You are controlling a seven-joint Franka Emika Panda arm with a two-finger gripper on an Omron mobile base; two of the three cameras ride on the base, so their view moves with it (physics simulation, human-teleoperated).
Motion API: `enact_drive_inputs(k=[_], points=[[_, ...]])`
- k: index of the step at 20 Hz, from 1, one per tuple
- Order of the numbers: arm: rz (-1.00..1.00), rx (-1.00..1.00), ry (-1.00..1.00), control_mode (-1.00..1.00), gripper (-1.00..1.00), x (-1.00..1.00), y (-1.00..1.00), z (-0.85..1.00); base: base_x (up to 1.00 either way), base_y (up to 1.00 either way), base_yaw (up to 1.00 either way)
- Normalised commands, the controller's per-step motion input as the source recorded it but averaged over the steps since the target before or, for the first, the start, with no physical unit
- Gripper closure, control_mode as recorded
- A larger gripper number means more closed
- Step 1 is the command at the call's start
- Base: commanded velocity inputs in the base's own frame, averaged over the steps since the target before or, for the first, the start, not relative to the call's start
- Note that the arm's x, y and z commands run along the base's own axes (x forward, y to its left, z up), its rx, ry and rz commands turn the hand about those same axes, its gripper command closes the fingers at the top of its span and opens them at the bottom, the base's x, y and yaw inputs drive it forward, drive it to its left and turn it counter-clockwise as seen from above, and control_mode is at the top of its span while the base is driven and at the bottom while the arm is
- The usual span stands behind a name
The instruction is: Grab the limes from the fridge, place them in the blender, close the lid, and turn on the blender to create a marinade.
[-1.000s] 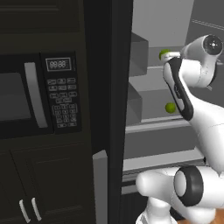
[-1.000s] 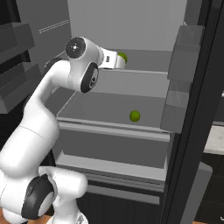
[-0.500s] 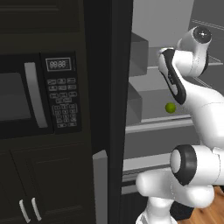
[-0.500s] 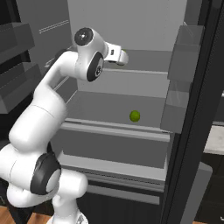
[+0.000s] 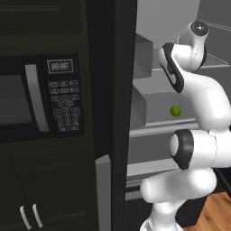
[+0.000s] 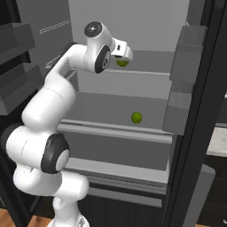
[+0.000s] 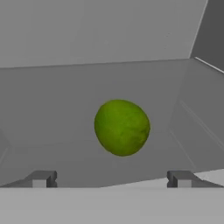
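Gripper (image 7: pixel 109 179): jaws spread wide, holding nothing, reaching into the fridge (image 6: pixel 133 26).
Upper lime (image 7: pixel 122 127): straight ahead of the gripper, centred between the fingertips, resting on the upper shelf (image 6: pixel 150 73), not yet touched.
Second lime (image 6: pixel 136 117): one shelf below the gripper.

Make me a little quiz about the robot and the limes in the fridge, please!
1. True or false: the hand is open.
2. How many limes show in the right base view?
3. The lime ahead of the hand is: A) pinched between the fingers, B) lying free on the shelf, C) in a door bin.

Key
1. True. The fingers stand wide apart with nothing between them.
2. Two: the upper lime beside the hand and the lower lime one shelf down.
3. B.
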Motion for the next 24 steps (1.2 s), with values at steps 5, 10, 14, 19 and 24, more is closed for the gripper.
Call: enact_drive_inputs(k=[5,10,14,19,24], points=[[0.0,0.01,0.0,-1.0,-1.0,0.36,-0.17,-0.12,0.0,0.0,0.0],[0.0,0.0,0.0,-1.0,-1.0,0.34,-0.16,-0.15,0.0,0.0,0.0],[0.0,0.0,0.0,-1.0,-1.0,0.35,-0.09,-0.17,0.0,0.0,0.0],[0.0,0.0,0.01,-1.0,-1.0,0.26,-0.02,-0.17,0.0,0.0,0.0],[0.0,0.0,0.04,-1.0,-1.0,0.19,0.0,-0.18,0.0,0.0,0.0]])
